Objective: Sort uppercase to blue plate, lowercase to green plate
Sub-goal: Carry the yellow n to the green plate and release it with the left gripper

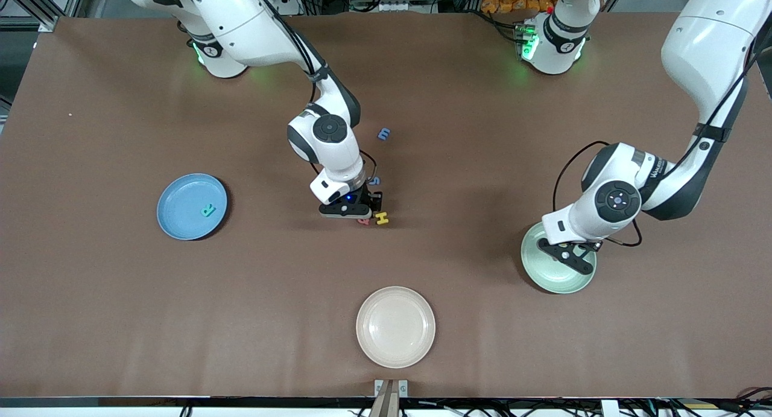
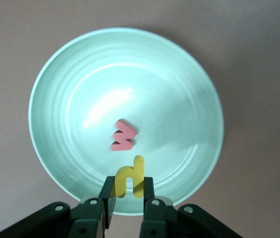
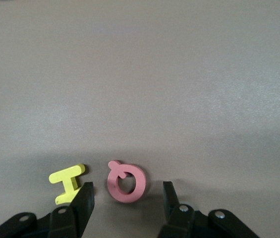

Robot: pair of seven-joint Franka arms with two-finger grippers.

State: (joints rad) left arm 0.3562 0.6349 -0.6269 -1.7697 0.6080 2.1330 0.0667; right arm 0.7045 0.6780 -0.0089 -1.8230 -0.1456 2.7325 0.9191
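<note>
My left gripper (image 1: 570, 257) (image 2: 129, 181) hangs over the green plate (image 1: 555, 284) (image 2: 70, 89), shut on the yellow lowercase u/n letter (image 2: 130, 173). The red w (image 2: 124, 135) lies in that plate. My right gripper (image 1: 365, 215) (image 3: 127, 188) is open, low at the table, with its fingers on either side of the pinkish-red Q (image 3: 126, 182) (image 1: 363, 221). The yellow H (image 3: 68, 182) (image 1: 382, 218) lies just outside one finger. The teal R (image 1: 208, 210) lies in the blue plate (image 1: 181, 194). A blue m-shaped letter (image 1: 384, 133) and another blue letter (image 1: 375, 180) lie near the right arm's wrist.
A cream plate (image 1: 395, 326) sits near the table's front edge, nearer to the front camera than the letters. The blue plate is toward the right arm's end of the table, the green plate toward the left arm's end.
</note>
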